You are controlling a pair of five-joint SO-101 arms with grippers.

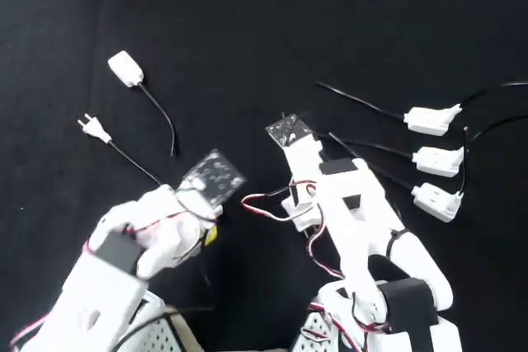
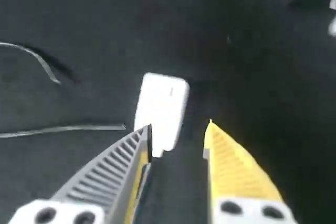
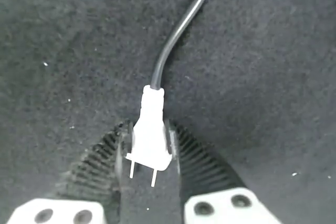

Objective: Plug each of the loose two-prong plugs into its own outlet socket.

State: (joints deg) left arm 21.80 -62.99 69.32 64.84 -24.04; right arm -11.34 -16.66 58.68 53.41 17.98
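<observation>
My right gripper (image 3: 149,129) is shut on a white two-prong plug (image 3: 150,142). The prongs point back at the wrist and the black cable (image 3: 181,27) runs away over the cloth. In the high view this gripper (image 1: 289,132) sits mid-table. My left gripper (image 2: 178,126) stands open, with a white outlet socket (image 2: 160,106) lying between its fingertips; from above this gripper (image 1: 213,177) covers that socket. Another loose plug (image 1: 95,128) and a white socket (image 1: 125,68) lie at the far left. Three sockets (image 1: 429,119) (image 1: 438,160) (image 1: 436,201) are stacked at the right.
Thin black cables (image 1: 161,117) trail from the left socket and plug, and more cables (image 1: 363,103) run to the right-hand sockets. The black cloth (image 1: 247,47) covers the whole table, and only its far edge is open.
</observation>
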